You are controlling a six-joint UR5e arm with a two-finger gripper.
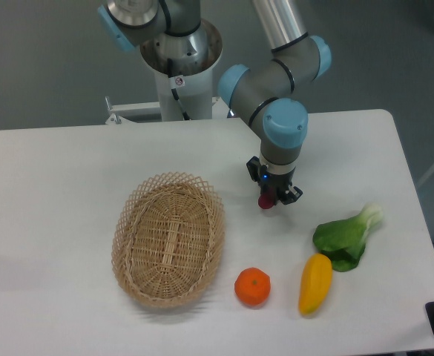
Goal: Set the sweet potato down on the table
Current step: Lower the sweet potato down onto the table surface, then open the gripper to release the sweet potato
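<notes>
The gripper [268, 197] points straight down over the white worktop [68, 178], to the right of the wicker basket [169, 239]. Its fingers [278, 194] are clenched on the sweet potato [265, 202], which is held lying flat; only the dark reddish near end of the vegetable shows below the fingers. The view does not settle whether this end touches the worktop or hangs just above it.

The wicker basket is oval, lies on the worktop left of the gripper, and holds nothing visible. An orange [252, 286] rests on the worktop near the basket's lower right rim, apart from it. A yellow squash [315, 283] lies to the right of the orange, its long axis running roughly front to back. A bok choy [346, 238] lies just behind the squash, with its dark green leaves touching or nearly touching the squash's upper end and its pale stalk pointing toward the right edge of the worktop.

The sweet potato and gripper stand behind the orange and to the left of the bok choy, apart from both. The arm's grey and blue wrist joint [284, 124] sits directly above the gripper.
</notes>
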